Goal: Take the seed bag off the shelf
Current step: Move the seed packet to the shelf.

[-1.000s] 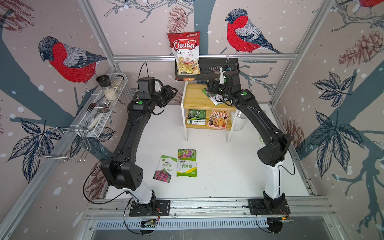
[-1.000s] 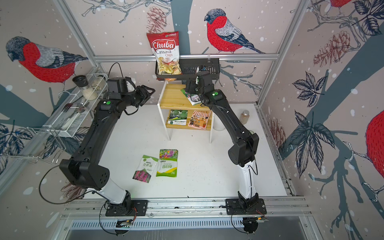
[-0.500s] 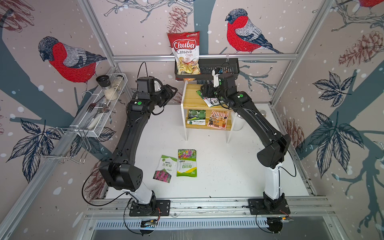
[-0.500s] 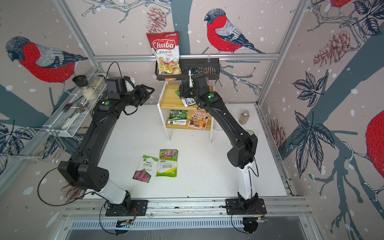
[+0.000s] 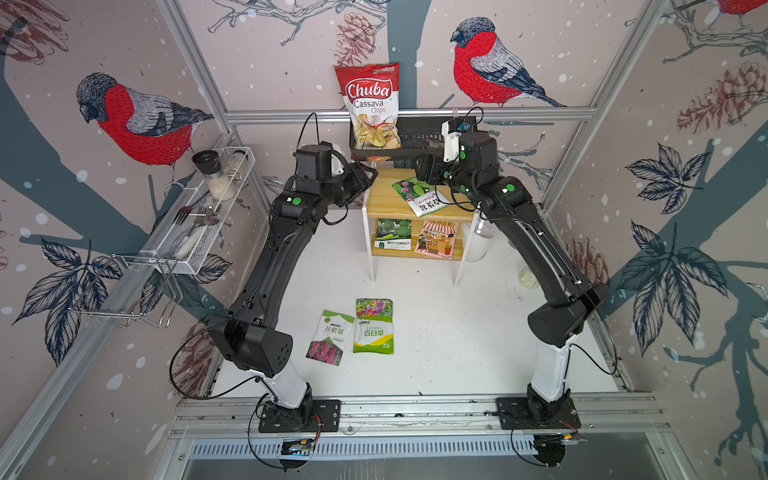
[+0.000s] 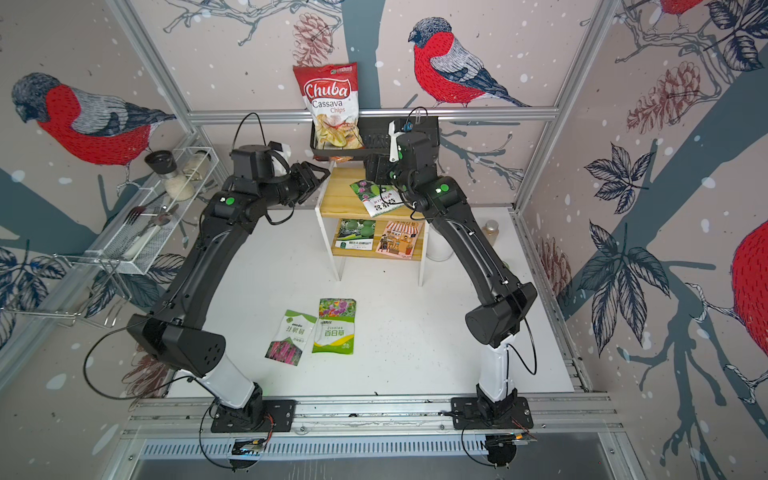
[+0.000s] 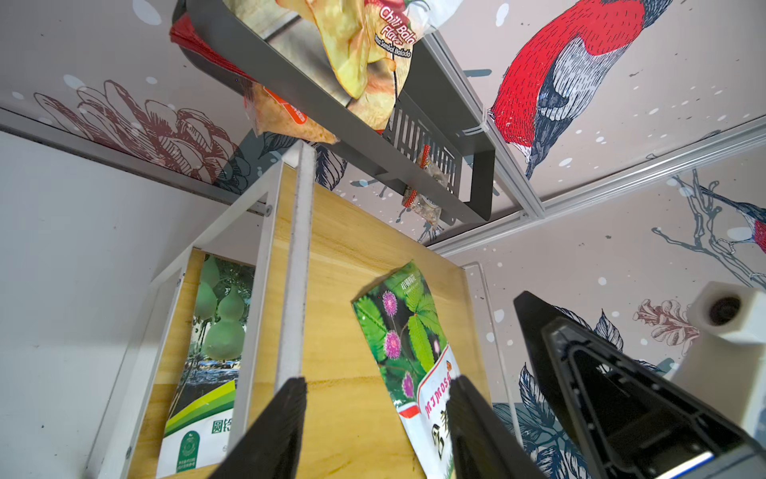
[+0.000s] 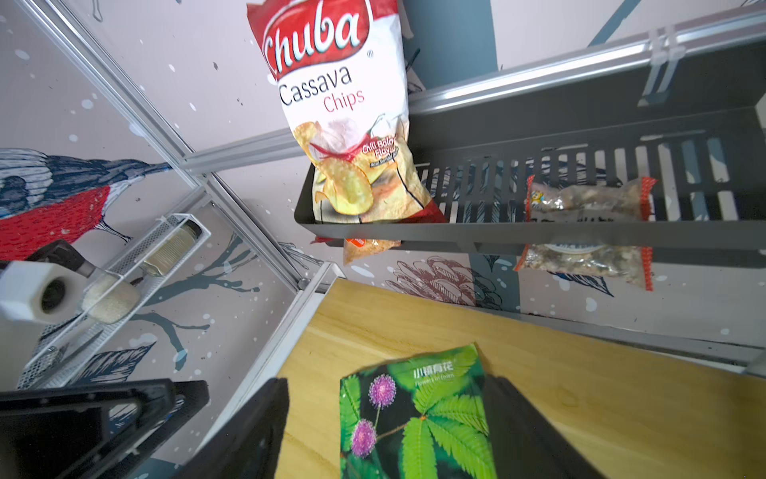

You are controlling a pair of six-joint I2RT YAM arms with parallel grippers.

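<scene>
The seed bag (image 5: 419,195) (image 6: 376,196), green with purple flowers and a white lower end, lies slanted on the top board of the shelf (image 5: 384,197) (image 6: 334,199). Its white end juts past the board's front edge. My right gripper (image 5: 424,170) (image 8: 385,385) is open over the bag's far end (image 8: 418,414), one finger on each side. One of these fingers (image 8: 514,414) is at the bag's edge. My left gripper (image 5: 365,174) (image 7: 376,381) is open and empty at the shelf's left edge, facing the bag (image 7: 408,352).
Two more bags (image 5: 392,233) (image 5: 436,241) lie on the lower board. Above the shelf hangs a black wall basket (image 5: 419,135) with a Chuba chips bag (image 5: 370,104). On the left wall is a white mesh rack (image 5: 199,220). Two seed bags (image 5: 330,343) (image 5: 374,326) lie on the table.
My right gripper has risen a little over the bag on the top board, and its jaws have narrowed. The left arm has moved up and to the right.
</scene>
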